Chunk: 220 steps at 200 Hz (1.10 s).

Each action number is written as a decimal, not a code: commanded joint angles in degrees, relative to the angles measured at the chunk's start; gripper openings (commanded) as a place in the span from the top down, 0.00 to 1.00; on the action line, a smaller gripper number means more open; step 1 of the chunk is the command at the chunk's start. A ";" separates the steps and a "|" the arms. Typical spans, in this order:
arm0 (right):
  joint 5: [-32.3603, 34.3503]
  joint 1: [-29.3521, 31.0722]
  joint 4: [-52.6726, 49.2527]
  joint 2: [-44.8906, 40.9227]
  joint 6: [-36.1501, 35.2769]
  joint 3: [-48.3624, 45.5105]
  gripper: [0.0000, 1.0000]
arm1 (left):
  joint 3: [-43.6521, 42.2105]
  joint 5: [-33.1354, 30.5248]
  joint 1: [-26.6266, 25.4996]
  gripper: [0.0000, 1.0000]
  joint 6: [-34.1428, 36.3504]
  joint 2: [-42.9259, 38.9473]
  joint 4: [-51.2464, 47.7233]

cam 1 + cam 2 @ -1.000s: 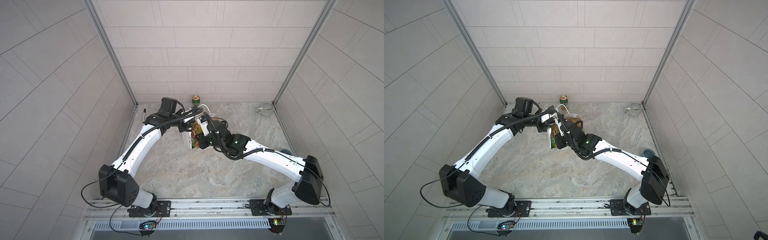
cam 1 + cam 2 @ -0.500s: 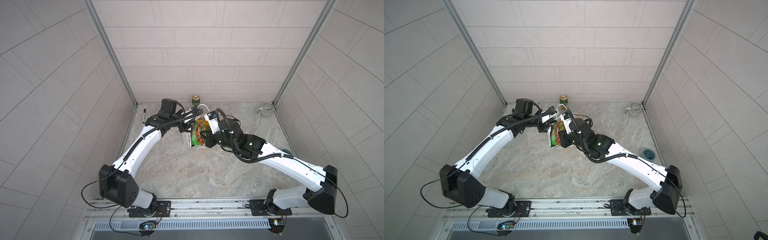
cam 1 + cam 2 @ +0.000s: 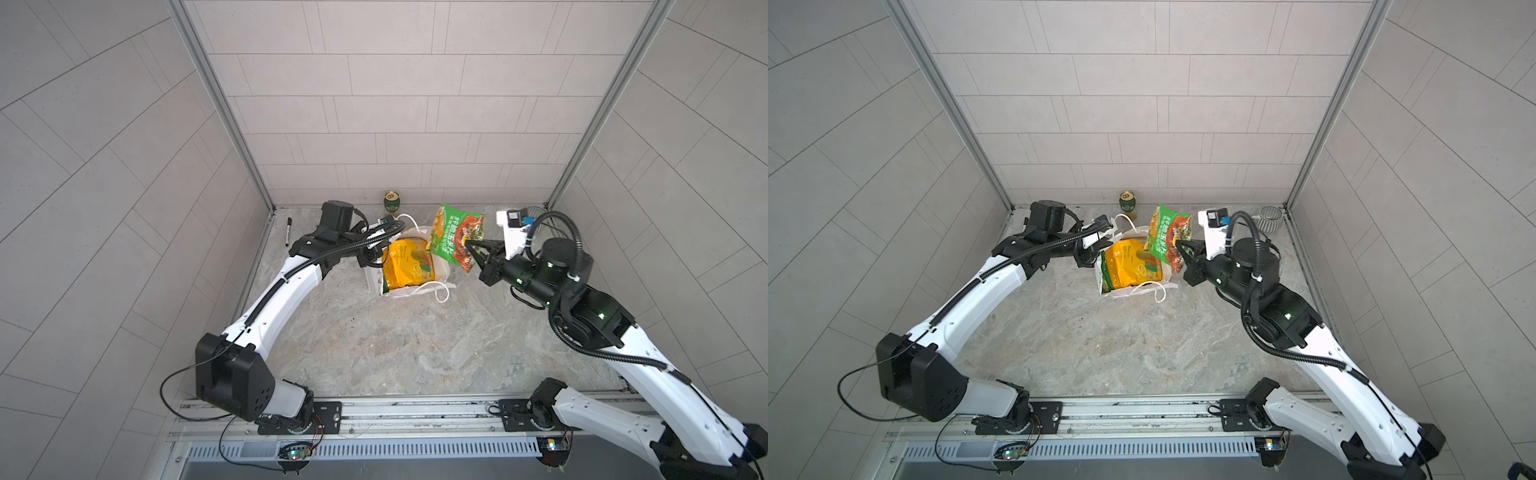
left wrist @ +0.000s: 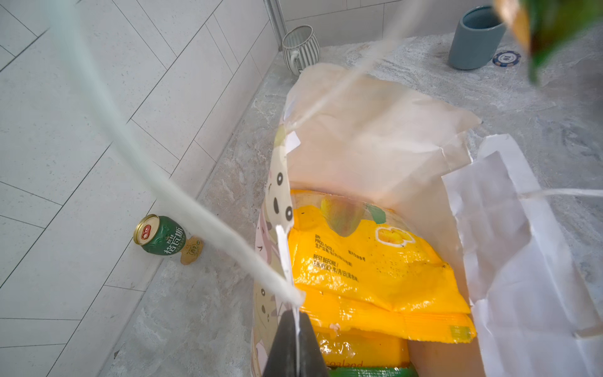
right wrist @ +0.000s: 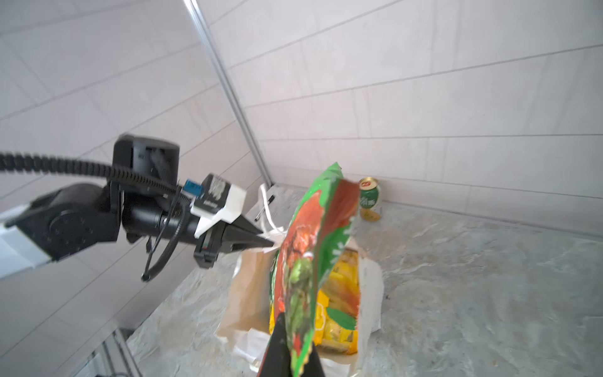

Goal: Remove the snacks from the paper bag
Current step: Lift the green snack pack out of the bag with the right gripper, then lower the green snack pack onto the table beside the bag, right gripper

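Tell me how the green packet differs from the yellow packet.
The green packet hangs in the air, pinched by the right gripper; the yellow packet lies in the bag. The green packet shows red patches; the yellow packet is nearly all yellow. Both are glossy.

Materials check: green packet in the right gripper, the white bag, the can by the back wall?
The green packet: thin plastic film, likely; glossy highlights, soft crumpling, serrated end seal.
The paper bag: matte white paper with sharp creases; the inside looks brownish.
The can: metal, probably aluminium; shiny gold rim and top, printed green body.
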 commanded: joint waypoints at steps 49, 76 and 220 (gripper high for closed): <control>-2.70 -27.06 12.81 0.91 21.78 -12.48 1.00 | -4.71 2.41 -0.75 1.00 -2.33 -4.66 5.82; -2.33 -34.31 25.12 4.99 33.27 -21.13 1.00 | -5.79 2.32 -0.75 1.00 -2.36 -5.69 6.63; 17.83 -39.14 38.58 25.39 40.58 -29.80 1.00 | -7.06 3.79 -0.75 1.00 -1.98 -5.29 7.47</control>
